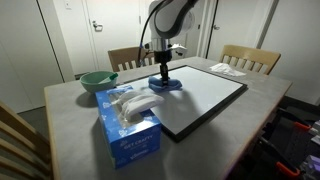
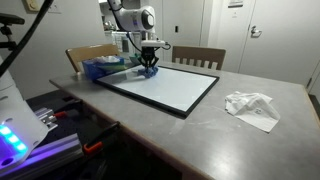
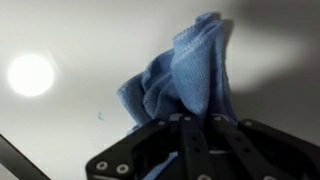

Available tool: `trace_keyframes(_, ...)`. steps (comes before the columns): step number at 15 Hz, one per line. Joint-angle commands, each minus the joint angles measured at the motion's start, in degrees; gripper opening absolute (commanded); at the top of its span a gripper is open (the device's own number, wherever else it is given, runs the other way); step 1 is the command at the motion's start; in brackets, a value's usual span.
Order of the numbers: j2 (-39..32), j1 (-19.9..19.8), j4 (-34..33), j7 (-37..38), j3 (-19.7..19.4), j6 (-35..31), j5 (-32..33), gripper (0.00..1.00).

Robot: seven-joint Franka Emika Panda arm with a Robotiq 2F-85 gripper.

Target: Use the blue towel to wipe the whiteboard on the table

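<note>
The blue towel (image 1: pixel 165 84) is bunched under my gripper (image 1: pixel 163 76) and pressed on the whiteboard (image 1: pixel 205 95), near its corner closest to the tissue box. In an exterior view the towel (image 2: pixel 147 70) sits at the board's (image 2: pixel 170 88) far left corner. In the wrist view the towel (image 3: pixel 180 75) fills the middle, held between my shut black fingers (image 3: pixel 195 125) over the white surface (image 3: pixel 70 120).
A blue tissue box (image 1: pixel 128 125) stands beside the whiteboard, with a green bowl (image 1: pixel 98 81) behind it. Crumpled white paper (image 2: pixel 252 107) lies on the grey table (image 2: pixel 150 140). Wooden chairs (image 1: pixel 250 58) stand at the far side.
</note>
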State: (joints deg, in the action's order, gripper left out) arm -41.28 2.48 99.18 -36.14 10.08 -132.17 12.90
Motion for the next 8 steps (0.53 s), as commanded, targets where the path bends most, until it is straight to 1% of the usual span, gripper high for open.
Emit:
trace_keyframes(1,-4.98,0.84,-3.91,-0.84,-0.81,0.39,0.67,0.02)
trace_keyframes(2,-5.90,0.75,-5.27,-0.91,-1.27,0.49,0.90,0.02)
trace_keyframes(8,-10.82,1.02,-14.55,-3.83,-0.83,4.17,0.70,0.02)
